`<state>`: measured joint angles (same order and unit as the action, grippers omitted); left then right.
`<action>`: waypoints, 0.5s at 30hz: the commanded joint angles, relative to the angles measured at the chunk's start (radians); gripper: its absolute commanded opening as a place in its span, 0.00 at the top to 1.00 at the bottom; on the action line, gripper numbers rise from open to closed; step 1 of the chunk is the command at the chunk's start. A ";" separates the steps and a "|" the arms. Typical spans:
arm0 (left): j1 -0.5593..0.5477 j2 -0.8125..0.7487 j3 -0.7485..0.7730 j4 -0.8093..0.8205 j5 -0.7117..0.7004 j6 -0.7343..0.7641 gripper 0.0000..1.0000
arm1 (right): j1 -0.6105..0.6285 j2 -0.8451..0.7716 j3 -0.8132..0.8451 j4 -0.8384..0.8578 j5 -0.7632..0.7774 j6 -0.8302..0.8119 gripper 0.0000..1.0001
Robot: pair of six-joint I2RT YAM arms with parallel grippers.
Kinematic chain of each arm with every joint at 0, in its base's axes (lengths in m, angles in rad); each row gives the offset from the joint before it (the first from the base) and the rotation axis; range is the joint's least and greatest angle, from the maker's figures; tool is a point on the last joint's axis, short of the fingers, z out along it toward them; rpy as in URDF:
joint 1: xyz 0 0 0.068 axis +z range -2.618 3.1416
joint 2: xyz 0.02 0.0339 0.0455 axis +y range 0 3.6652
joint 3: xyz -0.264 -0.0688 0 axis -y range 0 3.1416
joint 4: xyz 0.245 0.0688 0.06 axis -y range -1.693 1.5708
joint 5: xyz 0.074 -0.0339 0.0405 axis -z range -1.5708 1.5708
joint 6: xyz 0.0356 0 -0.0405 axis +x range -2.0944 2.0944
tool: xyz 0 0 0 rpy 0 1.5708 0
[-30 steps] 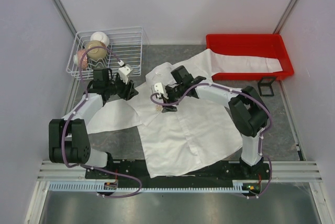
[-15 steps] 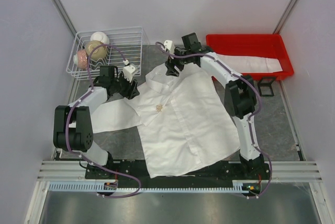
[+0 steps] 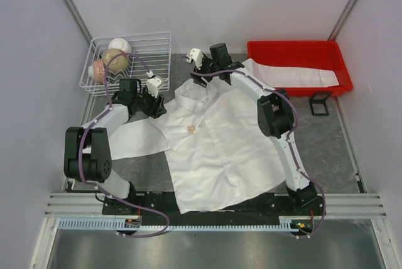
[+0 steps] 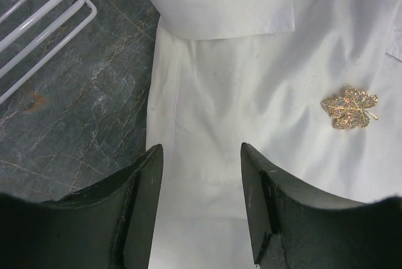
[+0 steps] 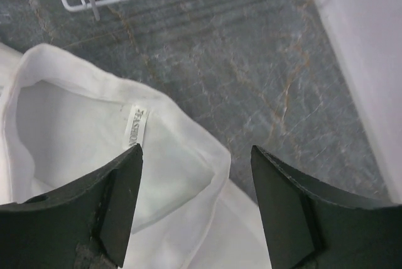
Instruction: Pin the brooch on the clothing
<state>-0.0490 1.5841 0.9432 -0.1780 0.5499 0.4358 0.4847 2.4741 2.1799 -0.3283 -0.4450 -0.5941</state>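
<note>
Both jaws gape empty over thin white shirt point(image 3: 220, 149) bearing a leaf-shaped gold openwork brooch point(image 4: 350, 108).

brooch point(image 3: 191, 129) on shirt point(image 3: 226, 156), basket point(image 3: 135, 36) far left, tray point(image 3: 292, 45) right

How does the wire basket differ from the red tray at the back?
The basket is white open wire at the back left; the tray is solid red at the back right. The basket has taller sides, the tray lower ones. The basket holds a few bowls; the tray holds a sleeve of the shirt. Both are rectangular, open-topped containers.
</note>
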 commanded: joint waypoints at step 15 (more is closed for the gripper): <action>0.034 -0.110 -0.032 0.011 -0.004 -0.062 0.41 | 0.066 0.126 0.035 0.150 -0.047 -0.395 0.30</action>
<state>-0.0273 1.5185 0.9165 -0.1783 0.5499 0.4034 0.5426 2.5591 2.1754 -0.1955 -0.4660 -0.8978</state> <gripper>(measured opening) 0.589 0.750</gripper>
